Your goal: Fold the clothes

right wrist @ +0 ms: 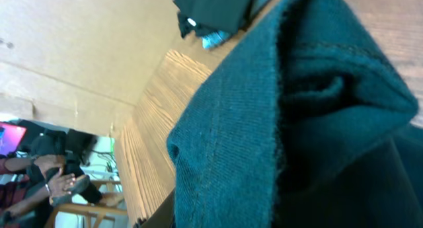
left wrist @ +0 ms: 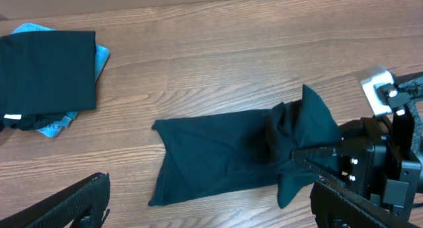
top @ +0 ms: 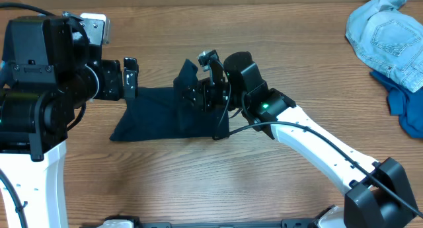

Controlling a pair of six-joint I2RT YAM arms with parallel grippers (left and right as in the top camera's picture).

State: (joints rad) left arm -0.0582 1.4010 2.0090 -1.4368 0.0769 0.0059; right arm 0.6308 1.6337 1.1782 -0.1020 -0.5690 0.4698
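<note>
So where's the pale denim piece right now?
In the overhead view the pale denim piece lies in the top right corner, beside a mid-blue piece, far from the dark shirt.

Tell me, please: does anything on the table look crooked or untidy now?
Yes. The dark shirt is not flat: its right end is bunched, with one corner standing up, where the right claw pinches it. At the far right of the table, a denim piece lies crumpled, partly on a blue piece.
</note>
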